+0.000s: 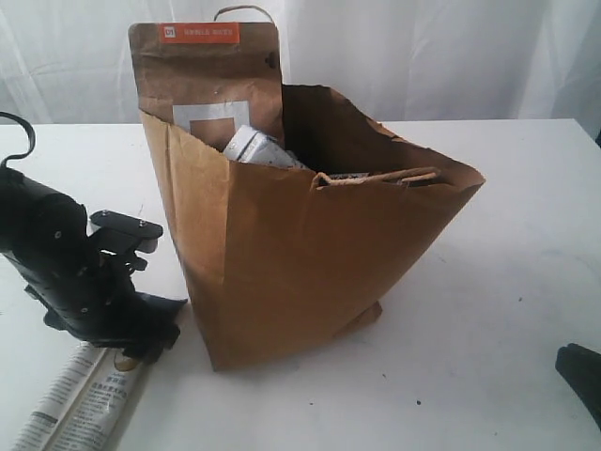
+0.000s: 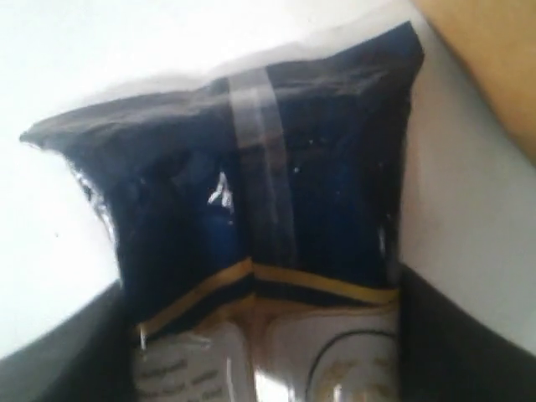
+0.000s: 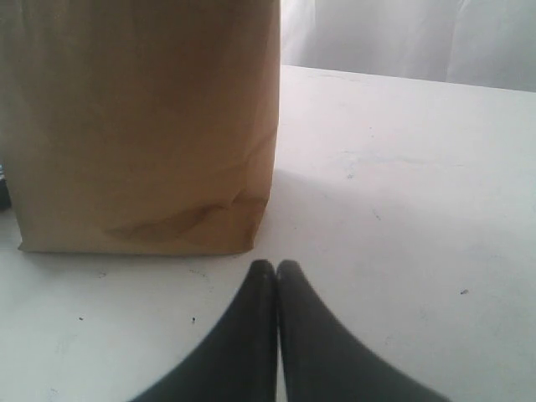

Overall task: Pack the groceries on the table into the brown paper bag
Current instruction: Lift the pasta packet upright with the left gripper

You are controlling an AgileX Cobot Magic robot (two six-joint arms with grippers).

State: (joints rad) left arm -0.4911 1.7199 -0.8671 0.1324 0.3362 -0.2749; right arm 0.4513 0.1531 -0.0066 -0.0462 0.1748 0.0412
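The brown paper bag (image 1: 300, 272) stands open on the white table (image 1: 507, 235). Out of its top stick the brown windowed pouch (image 1: 207, 75) and a small white-blue packet (image 1: 258, 148). The long dark-blue noodle packet (image 1: 80, 399) lies flat on the table left of the bag. My left gripper (image 1: 141, 343) is down over its far end. In the left wrist view the noodle packet (image 2: 268, 193) fills the gap of the left gripper (image 2: 260, 289), touching both dark fingers and creased along its middle. My right gripper (image 3: 276, 266) is shut and empty, well above the table off to the right of the bag (image 3: 142, 126).
A white curtain hangs behind the table. In the exterior view only a dark tip of the right gripper (image 1: 582, 371) shows at the lower right edge. A corner of the bag (image 2: 494, 67) lies close beside the noodle packet.
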